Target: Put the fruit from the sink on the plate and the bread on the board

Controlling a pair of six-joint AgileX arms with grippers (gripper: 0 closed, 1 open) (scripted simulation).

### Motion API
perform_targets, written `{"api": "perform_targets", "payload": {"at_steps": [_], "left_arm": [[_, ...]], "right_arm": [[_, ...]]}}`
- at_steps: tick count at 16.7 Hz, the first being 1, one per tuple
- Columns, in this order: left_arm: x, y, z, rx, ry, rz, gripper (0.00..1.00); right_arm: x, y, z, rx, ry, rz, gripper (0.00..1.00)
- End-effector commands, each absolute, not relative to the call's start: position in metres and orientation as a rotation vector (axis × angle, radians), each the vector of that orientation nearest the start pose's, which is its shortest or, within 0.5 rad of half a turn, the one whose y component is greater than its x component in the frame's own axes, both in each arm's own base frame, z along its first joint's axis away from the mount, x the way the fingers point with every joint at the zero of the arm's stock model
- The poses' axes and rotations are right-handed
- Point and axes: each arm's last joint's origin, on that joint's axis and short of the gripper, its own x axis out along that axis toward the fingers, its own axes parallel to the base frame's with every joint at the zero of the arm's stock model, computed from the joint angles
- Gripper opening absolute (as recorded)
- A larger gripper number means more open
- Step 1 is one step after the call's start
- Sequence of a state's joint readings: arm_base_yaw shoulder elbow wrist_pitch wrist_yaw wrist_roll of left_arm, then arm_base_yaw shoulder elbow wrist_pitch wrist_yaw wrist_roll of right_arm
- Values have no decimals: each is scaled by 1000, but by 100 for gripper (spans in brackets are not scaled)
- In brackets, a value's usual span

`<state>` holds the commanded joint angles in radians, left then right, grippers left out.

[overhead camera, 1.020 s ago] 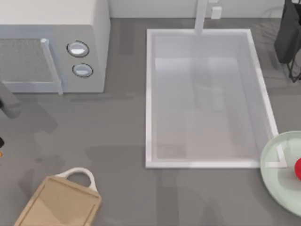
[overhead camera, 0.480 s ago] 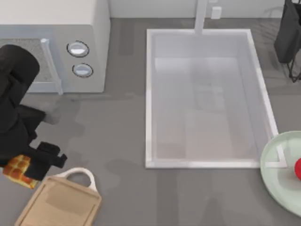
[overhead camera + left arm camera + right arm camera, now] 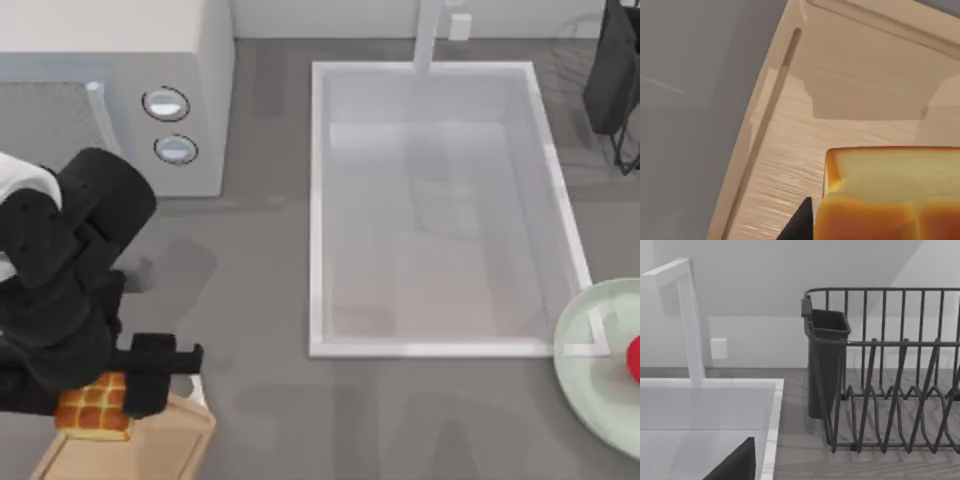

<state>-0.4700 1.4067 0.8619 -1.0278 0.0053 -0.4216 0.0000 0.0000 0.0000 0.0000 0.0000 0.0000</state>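
The bread (image 3: 92, 408), a golden-brown block of rolls, is held in my left gripper (image 3: 95, 398), which is shut on it just over the far end of the tan board (image 3: 170, 440). In the left wrist view the bread (image 3: 890, 195) hangs close above the board (image 3: 840, 100), with one dark fingertip (image 3: 800, 225) beside it. The red fruit (image 3: 634, 358) lies on the mint-green plate (image 3: 590, 360) at the right edge. The white sink (image 3: 318, 200) is in the middle. A dark finger of my right gripper (image 3: 737, 465) shows near the sink rim (image 3: 771, 430).
A white microwave (image 3: 120, 90) stands at the back left, behind my left arm. The faucet (image 3: 427, 35) rises at the sink's far side. A dark wire dish rack (image 3: 890, 390) with a utensil cup (image 3: 826, 360) stands at the back right.
My left arm has come in from the left edge with the bread and moved toward the front, from beside the board's handle to over the board. The fruit and plate have not moved.
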Motion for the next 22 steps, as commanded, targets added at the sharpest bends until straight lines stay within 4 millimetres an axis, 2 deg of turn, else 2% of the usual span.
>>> {"api": "perform_targets", "payload": {"at_steps": [3, 10, 22], "left_arm": [[194, -105, 184, 7, 1576, -13, 0], [195, -105, 183, 4, 1578, -9, 0], [195, -106, 154, 3, 1569, -15, 0]], "right_arm": [[106, -1, 160, 0, 0, 0, 100], [106, -1, 160, 0, 0, 0, 100], [106, -1, 160, 0, 0, 0, 100]]}}
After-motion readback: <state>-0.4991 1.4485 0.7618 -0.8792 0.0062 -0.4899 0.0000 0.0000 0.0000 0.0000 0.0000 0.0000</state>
